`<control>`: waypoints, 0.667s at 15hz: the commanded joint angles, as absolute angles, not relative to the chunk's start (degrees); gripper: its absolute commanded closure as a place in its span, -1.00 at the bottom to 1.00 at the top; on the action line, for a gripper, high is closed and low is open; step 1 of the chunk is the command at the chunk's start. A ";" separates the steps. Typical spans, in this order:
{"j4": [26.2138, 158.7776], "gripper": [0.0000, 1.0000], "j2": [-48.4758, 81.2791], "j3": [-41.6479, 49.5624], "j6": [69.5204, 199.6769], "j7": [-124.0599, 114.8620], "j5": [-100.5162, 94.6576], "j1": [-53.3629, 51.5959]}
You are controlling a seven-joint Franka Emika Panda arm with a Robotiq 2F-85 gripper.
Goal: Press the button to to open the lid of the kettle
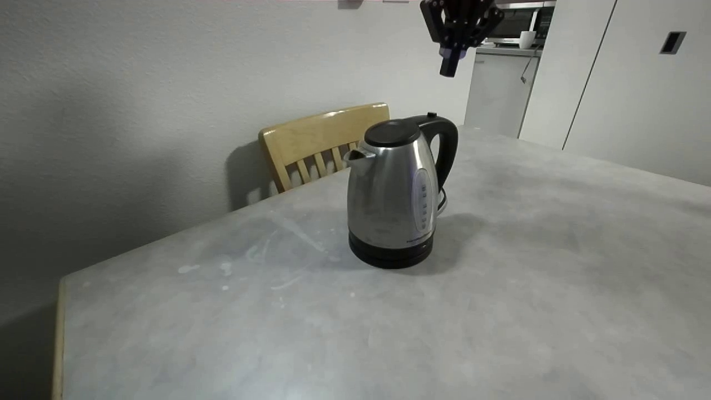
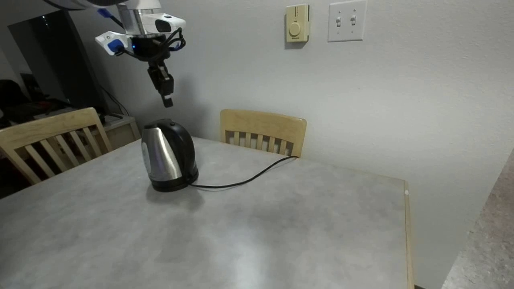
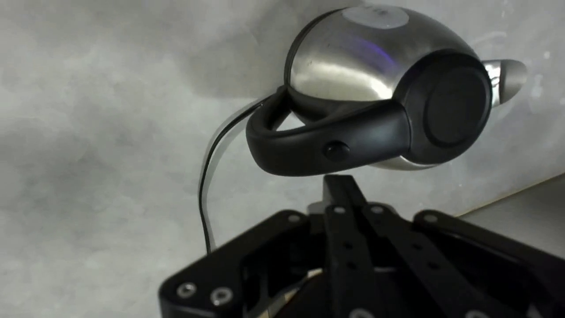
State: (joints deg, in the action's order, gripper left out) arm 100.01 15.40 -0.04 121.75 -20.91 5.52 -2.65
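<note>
The steel kettle [image 1: 386, 194] stands upright on the grey table, and it also shows in an exterior view [image 2: 162, 156] and in the wrist view [image 3: 348, 57]. Its round black lid [image 1: 392, 133] is down; the lid fills the right part of the kettle in the wrist view [image 3: 454, 106]. A small round black button [image 3: 336, 150] sits on top of the black loop handle [image 3: 291, 150]. The button also shows in both exterior views [image 1: 431, 115] [image 2: 172, 123]. My gripper [image 1: 449, 69] is shut and empty, above the handle and apart from it. Its fingertips [image 3: 340, 179] appear just below the handle in the wrist view.
A black cord [image 2: 245, 182] runs from the kettle's base across the table [image 2: 301, 224]. A wooden chair [image 2: 263, 124] stands between the table and the wall. Another wooden chair [image 2: 52, 128] stands at the table's left side in that exterior view.
</note>
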 commanded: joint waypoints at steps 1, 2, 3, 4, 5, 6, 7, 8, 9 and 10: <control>96.37 1.00 18.68 0.06 116.87 -18.92 4.13 -2.86; 95.96 1.00 19.38 0.07 116.32 -18.63 3.85 -2.94; 95.64 1.00 19.81 0.06 115.51 -18.46 3.70 -3.03; 95.41 1.00 20.32 0.06 115.09 -18.29 3.46 -3.14; 94.95 1.00 21.00 0.04 114.72 -17.98 3.27 -3.25; 94.77 1.00 21.35 -0.10 114.17 -17.75 3.34 -3.40; 94.47 1.00 21.83 -0.17 114.04 -17.39 3.37 -3.50; 94.00 1.00 22.44 -0.26 114.25 -16.98 3.36 -3.67; 93.86 1.00 22.61 -0.31 114.16 -16.96 3.35 -3.90; 93.36 1.00 23.15 -0.34 114.32 -16.67 3.21 -4.09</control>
State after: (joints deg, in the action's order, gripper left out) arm 96.37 20.98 -0.17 116.25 -18.17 4.17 -3.74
